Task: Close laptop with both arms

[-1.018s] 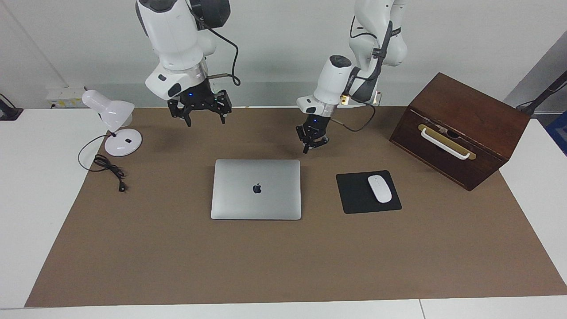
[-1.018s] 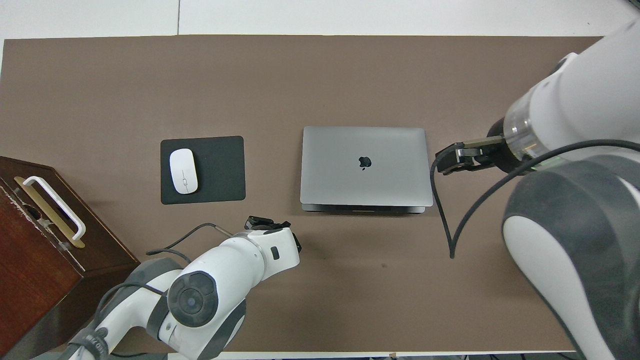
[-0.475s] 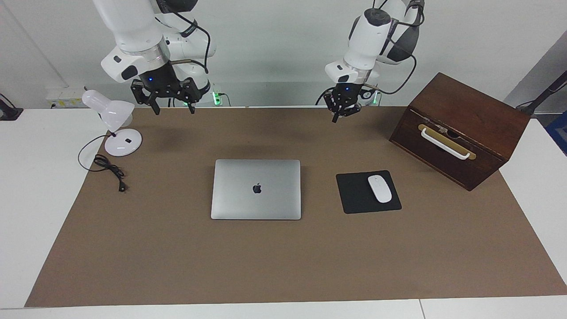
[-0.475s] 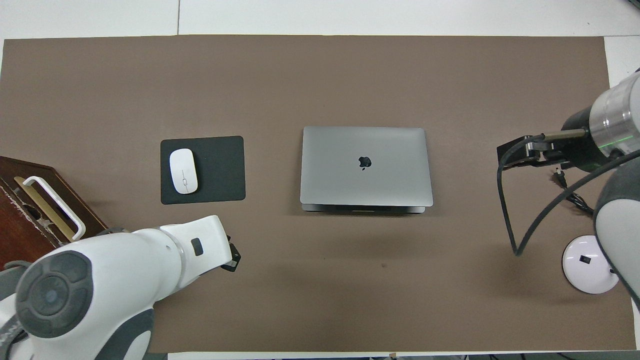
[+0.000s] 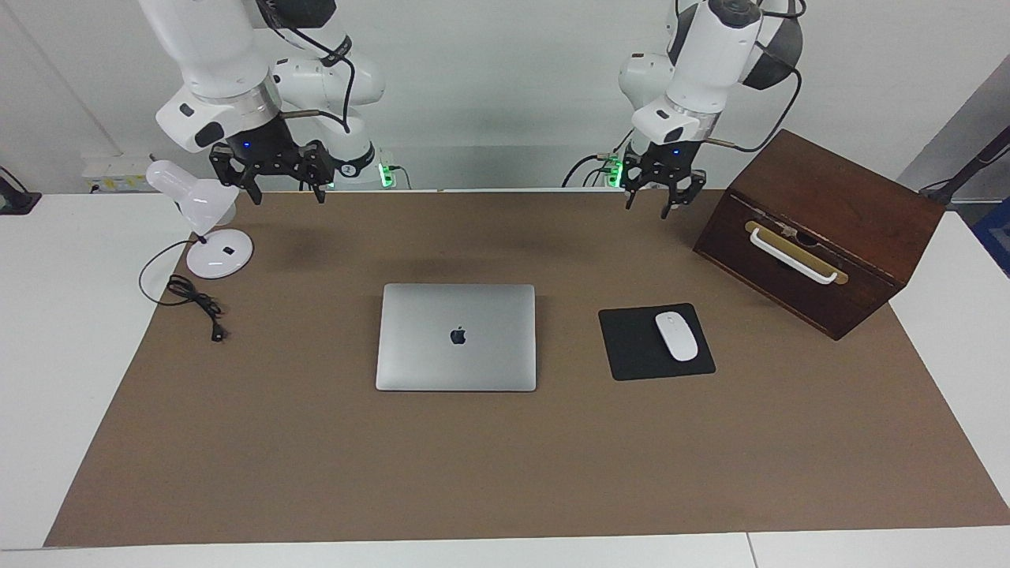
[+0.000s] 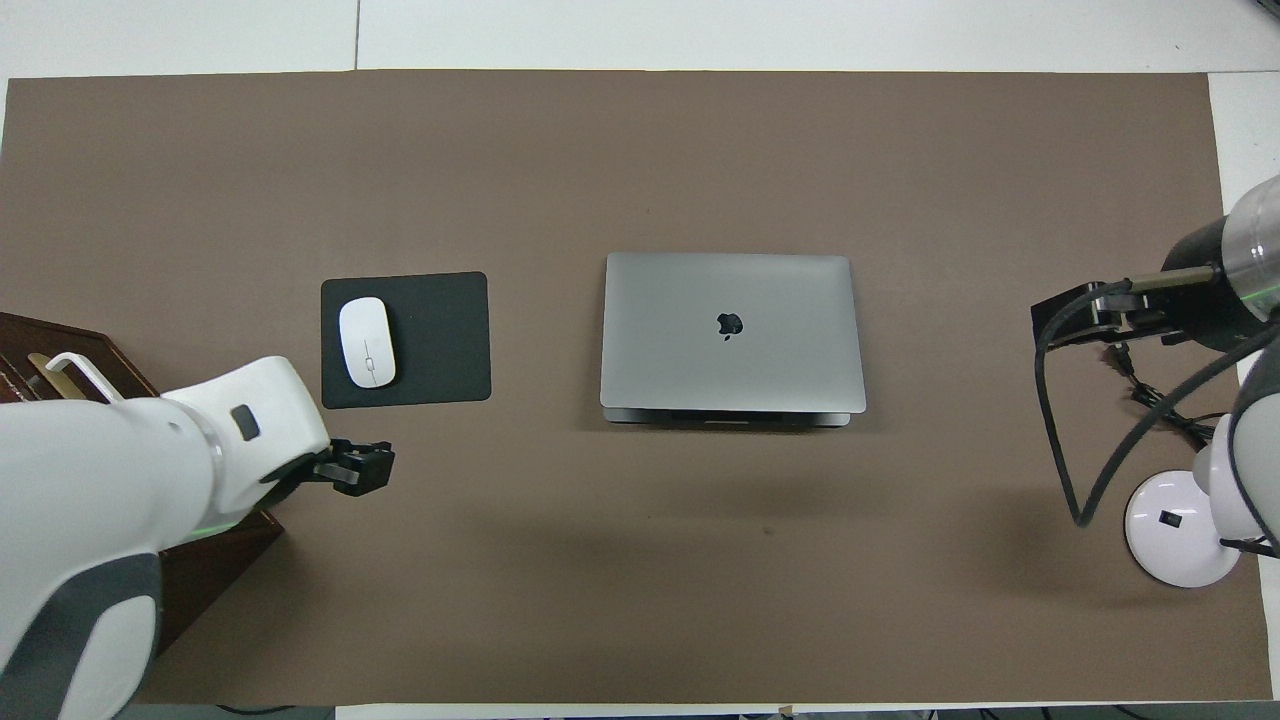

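The silver-grey laptop (image 5: 456, 337) lies flat mid-table with its lid down and the apple logo up; it also shows in the overhead view (image 6: 732, 330). My right gripper (image 5: 276, 183) hangs open and empty in the air beside the lamp, toward the right arm's end; the overhead view shows it too (image 6: 1075, 315). My left gripper (image 5: 661, 189) hangs open and empty in the air next to the wooden box, and shows in the overhead view (image 6: 360, 468). Neither gripper touches the laptop.
A black mouse pad (image 5: 631, 347) with a white mouse (image 5: 676, 336) lies beside the laptop toward the left arm's end. A brown wooden box (image 5: 821, 229) with a white handle stands there. A white lamp (image 5: 207, 221) and its cord (image 5: 197, 304) sit at the right arm's end.
Both grippers have risen and drawn back from the laptop toward the robots and out to their own ends of the table. The laptop has stayed shut and still.
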{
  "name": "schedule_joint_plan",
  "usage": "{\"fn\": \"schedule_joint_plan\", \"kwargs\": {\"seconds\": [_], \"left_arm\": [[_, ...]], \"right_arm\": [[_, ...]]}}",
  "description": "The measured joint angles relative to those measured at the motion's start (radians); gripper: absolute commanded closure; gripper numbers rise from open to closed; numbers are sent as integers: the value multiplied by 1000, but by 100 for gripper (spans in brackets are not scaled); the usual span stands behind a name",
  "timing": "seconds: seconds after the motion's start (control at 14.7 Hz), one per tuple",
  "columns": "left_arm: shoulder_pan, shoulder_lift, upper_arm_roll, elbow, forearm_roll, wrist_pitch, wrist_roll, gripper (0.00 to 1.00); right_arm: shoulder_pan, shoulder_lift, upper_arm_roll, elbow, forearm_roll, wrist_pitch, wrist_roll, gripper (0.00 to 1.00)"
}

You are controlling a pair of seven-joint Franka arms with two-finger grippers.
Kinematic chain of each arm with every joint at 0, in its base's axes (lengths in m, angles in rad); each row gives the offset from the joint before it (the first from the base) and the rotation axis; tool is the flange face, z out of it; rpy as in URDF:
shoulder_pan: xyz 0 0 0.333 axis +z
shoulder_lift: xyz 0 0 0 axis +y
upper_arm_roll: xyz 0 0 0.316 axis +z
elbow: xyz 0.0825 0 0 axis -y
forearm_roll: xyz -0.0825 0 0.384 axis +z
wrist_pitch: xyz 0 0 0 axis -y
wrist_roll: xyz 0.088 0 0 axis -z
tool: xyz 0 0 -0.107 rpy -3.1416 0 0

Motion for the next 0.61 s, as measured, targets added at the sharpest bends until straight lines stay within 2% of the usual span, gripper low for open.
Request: {"fn": "schedule_joint_plan", "kwargs": {"seconds": [0.27,0.61], "left_arm": [[184,0,5,85,1,-55,2,0],[260,2,6,142,7,-59,2,0]], "right_arm": [[0,-10,-3,17,0,-6,0,0],[0,10,-44,29,1,-12,-19,0]]}}
